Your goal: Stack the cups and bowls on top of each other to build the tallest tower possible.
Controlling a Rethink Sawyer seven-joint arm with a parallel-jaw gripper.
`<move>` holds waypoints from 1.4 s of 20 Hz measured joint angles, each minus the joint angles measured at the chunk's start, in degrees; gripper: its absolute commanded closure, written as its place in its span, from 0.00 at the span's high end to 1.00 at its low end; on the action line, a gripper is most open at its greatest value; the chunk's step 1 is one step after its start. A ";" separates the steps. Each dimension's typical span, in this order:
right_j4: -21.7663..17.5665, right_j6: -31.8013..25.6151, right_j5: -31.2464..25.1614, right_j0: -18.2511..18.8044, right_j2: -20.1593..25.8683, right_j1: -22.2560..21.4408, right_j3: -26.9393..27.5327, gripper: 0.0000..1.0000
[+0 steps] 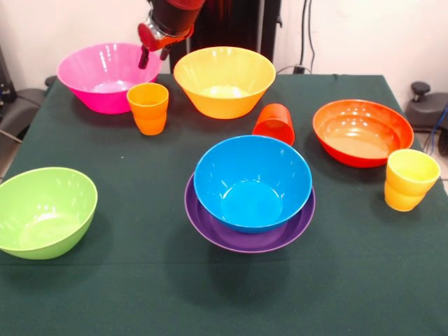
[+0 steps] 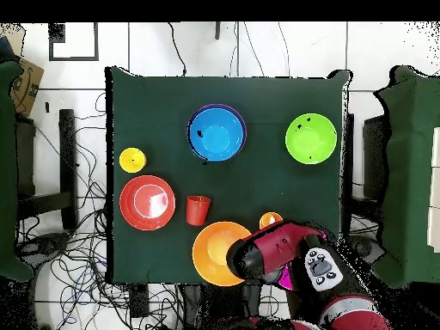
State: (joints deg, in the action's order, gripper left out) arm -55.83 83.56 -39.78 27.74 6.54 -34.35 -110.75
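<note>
Front view: only tower so far is the blue bowl (image 1: 252, 183) nested in the purple bowl (image 1: 248, 227), mid-bench (image 1: 140, 294). Everything else single: pink bowl (image 1: 105, 75) and yellow bowl (image 1: 224, 80) at the far edge, ribbed orange cup (image 1: 148, 107) between them and a little nearer, red-orange cup (image 1: 274, 123) tipped on its side, orange-red bowl (image 1: 362, 131), yellow cup (image 1: 409, 179), green bowl (image 1: 43, 211).

Risks, judged: end effector (image 1: 153, 56) hangs just over the pink bowl's rim, near the ribbed orange cup; a descent slightly off could clip the rim and skid the glossy bowl, or knock the cup over. The tipped cup could roll if nudged. Small cups on wide bowls will sit loose, so a tall stack may topple.

Pose: arm comes down at a slight slant, dark fingertips (image 1: 143, 59) a little apart, nothing between them, so released and empty.

Overhead view: the arm covers the pink bowl almost fully and part of the yellow bowl (image 2: 215, 253); ribbed orange cup (image 2: 269, 219) peeks out beside it. End effector itself hidden under the wrist here. Blue-on-purple stack (image 2: 215, 133) well apart from the arm, green bowl (image 2: 311, 137) beside it; orange-red bowl (image 2: 147, 202), yellow cup (image 2: 132, 159), red-orange cup (image 2: 198, 209) on the other side.
</note>
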 measured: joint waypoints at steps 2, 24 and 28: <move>0.01 0.86 0.00 -0.34 -0.68 0.30 0.26 1.00; 0.02 1.35 3.95 0.62 -3.12 5.56 1.01 1.00; 0.02 1.35 6.73 0.89 -3.13 5.68 1.03 1.00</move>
State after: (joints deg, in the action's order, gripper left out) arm -55.80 84.92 -33.06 28.63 3.41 -28.67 -109.73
